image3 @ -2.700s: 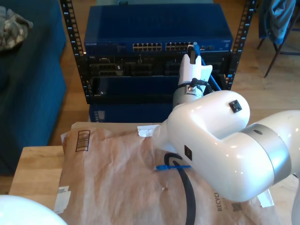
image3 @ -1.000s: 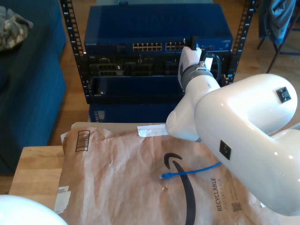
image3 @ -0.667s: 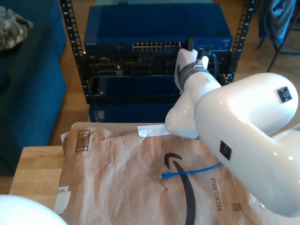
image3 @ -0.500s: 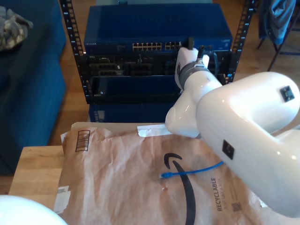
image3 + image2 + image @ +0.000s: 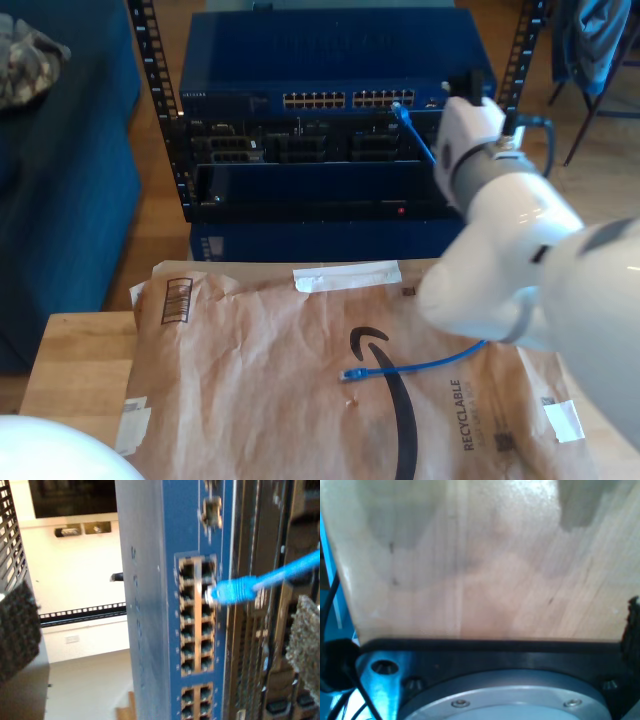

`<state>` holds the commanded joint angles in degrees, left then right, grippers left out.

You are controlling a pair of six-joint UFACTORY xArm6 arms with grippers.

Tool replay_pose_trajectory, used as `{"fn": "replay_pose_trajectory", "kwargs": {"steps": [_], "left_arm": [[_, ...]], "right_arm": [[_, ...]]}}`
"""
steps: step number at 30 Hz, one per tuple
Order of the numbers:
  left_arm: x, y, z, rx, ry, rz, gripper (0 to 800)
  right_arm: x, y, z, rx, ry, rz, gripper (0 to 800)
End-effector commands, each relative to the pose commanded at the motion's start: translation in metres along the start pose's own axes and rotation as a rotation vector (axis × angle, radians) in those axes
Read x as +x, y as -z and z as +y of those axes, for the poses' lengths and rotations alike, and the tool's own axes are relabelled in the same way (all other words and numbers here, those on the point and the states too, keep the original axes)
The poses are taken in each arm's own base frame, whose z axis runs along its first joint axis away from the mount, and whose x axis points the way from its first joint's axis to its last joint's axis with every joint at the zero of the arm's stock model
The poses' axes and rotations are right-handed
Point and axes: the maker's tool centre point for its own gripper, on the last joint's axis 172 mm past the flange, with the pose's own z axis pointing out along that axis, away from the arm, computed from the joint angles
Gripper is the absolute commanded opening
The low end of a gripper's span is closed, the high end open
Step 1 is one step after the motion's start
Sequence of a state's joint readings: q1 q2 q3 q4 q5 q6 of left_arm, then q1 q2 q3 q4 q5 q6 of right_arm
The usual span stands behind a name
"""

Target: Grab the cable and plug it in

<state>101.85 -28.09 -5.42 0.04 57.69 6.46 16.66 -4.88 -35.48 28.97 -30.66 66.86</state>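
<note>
Second claw (image 5: 160, 630) gapes empty beside one cable (image 5: 235, 591) plugged into switch (image 5: 150, 605); first claw unreadable

Glossy white rounded arm (image 5: 520, 250), grey wrist band.

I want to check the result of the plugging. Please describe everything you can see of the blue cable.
The cable is thin and bright blue. One end has a blue boot and sits in a port of the blue switch. From there it hangs down beside my second gripper, passes behind the arm, and comes out onto the brown paper mailer. Its other end lies loose there. Nothing grips it.
</note>
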Motion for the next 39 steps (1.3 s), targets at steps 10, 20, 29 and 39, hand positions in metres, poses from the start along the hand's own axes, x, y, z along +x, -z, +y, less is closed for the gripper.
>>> {"fn": "replay_pose_trajectory", "kwargs": {"steps": [10,20,29,39], "left_arm": [[0.0,0.0,0.0,0.0,0.0,0.0,800],[0.0,0.0,0.0,0.0,0.0,0.0,800],[0.0,0.0,0.0,0.0,0.0,0.0,800],[0.0,0.0,0.0,0.0,0.0,0.0,800]], "right_arm": [[0.2,0.124,0.071,-0.359,0.251,0.082,794],[0.3,0.344,0.238,-0.892,0.221,0.172,797],[0.268,0.399,0.35,-1.091,0.196,-0.03,798],[0.232,0.414,0.42,-1.122,0.081,-0.194,797]]}}
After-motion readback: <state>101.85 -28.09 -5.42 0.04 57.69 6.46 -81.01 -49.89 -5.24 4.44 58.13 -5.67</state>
